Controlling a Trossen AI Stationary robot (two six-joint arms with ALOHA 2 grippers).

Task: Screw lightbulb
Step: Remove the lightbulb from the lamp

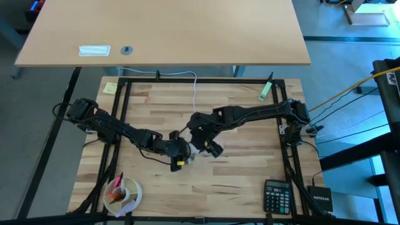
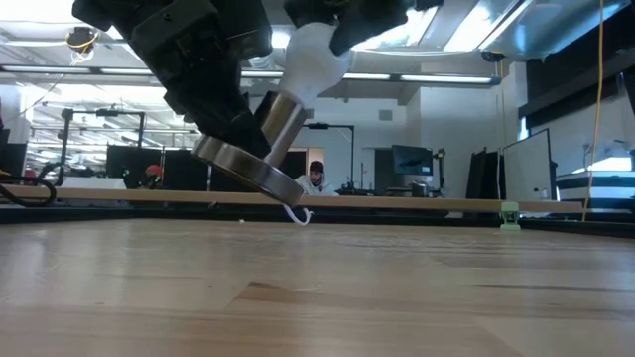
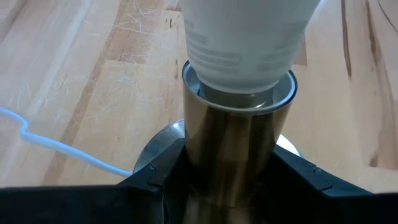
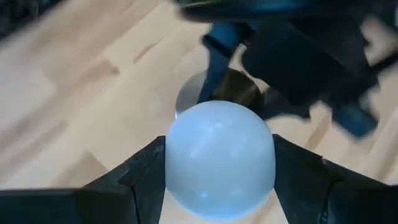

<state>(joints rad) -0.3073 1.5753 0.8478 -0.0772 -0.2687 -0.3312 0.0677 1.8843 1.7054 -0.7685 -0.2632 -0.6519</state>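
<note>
Left claw (image 3: 230, 186) clamped on metal socket (image 2: 260, 139), tilted, lifted off bench (image 2: 317, 288). Right claw (image 4: 219, 165) clamped on lightbulb (image 2: 314, 58), seated in socket mouth. Risk: tilt cross-threads base; twisting drags cord (image 1: 194, 94).

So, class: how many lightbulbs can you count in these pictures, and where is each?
1. The lightbulb sits in the top of the socket, which the left pincer holds tilted above the table; the right pincer grips its globe. No others are visible.
</note>
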